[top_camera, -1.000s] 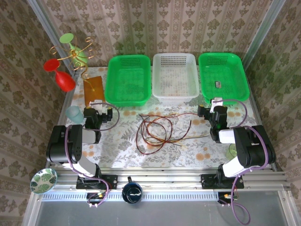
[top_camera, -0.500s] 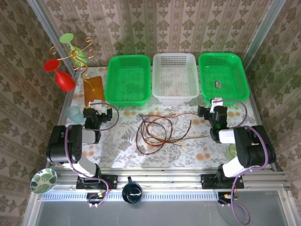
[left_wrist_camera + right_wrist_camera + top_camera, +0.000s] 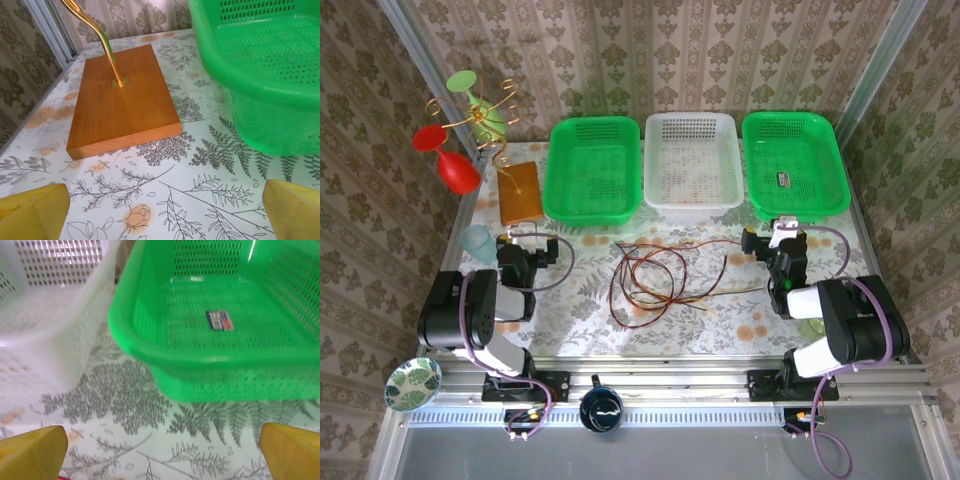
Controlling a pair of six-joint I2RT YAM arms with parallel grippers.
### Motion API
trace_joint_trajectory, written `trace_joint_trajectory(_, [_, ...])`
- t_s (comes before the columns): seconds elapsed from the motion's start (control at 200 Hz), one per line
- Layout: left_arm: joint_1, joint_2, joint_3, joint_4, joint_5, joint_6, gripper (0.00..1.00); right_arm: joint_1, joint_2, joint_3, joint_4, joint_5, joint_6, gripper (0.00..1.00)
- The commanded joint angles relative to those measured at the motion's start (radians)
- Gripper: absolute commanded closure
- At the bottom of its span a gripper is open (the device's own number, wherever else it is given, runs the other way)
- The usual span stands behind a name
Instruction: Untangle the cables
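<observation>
Black, red-orange and yellow-olive, the cables [image 3: 645, 275] lie in a loose heap in the middle of the worktop [image 3: 720, 325], between the two arms. The loops are bunched on the left side of the heap. Thin loose ends trail out to the right, so the heap is long from left to right.

The left hand [image 3: 527, 243] is off to the left of the loops, apart from them. Its fingers [image 3: 30, 210] are spread wide and hold nothing. It points away from the cables, at the wooden board [image 3: 120, 100] of the glass stand [image 3: 480, 130] and the corner of a green basket [image 3: 270, 75].

The right hand [image 3: 777, 238] is off to the right. Its fingers [image 3: 30, 450] are spread wide too, and empty. It points at the white basket [image 3: 45, 315] and the other green basket [image 3: 215, 355], not at the cables. The loose ends reach close to this hand, so I think the right arm is nearer to a free end and the left arm is nearer to the loops.

To get started, I think each hand must turn in toward the middle and go down to the worktop. One could hold the loops while the other pulls an end out sideways. Nothing stands between the hands and the cables. The baskets sit just behind the heap, so a pull should go sideways or toward the near edge. The wires are thin and cross over each other, so a hand could grab two at once.
</observation>
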Motion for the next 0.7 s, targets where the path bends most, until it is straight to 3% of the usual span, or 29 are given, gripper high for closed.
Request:
trace_joint_trajectory(0.0, [-0.007,-0.127,0.05,-0.14,-0.079,-0.016,0.0,0.007,-0.123,0.031,-0.118,0.019,-0.012,0.0])
trace_joint_trajectory(0.105, [-0.007,-0.234,0.091,-0.356,-0.074,-0.029,0.0,0.009,-0.194,0.035,-0.233,0.02,-0.038,0.0])
trace_joint_trajectory(0.195, [-0.009,-0.291,0.083,-0.434,-0.077,-0.022,0.0,0.009,-0.26,0.017,-0.274,0.02,-0.028,0.0])
trace_joint_trajectory(0.345, [-0.033,-0.438,0.122,-0.676,-0.091,-0.059,0.0,0.024,-0.393,0.058,-0.516,0.024,0.019,0.0])
trace_joint_trajectory(0.525, [-0.117,-0.582,0.243,-1.071,-0.142,-0.133,0.0,0.106,-0.551,0.131,-0.796,0.102,0.104,0.0])
trace_joint_trajectory(0.695, [-0.228,-0.657,0.365,-1.407,-0.088,-0.215,0.04,0.14,-0.66,0.239,-1.129,0.062,0.26,0.0])
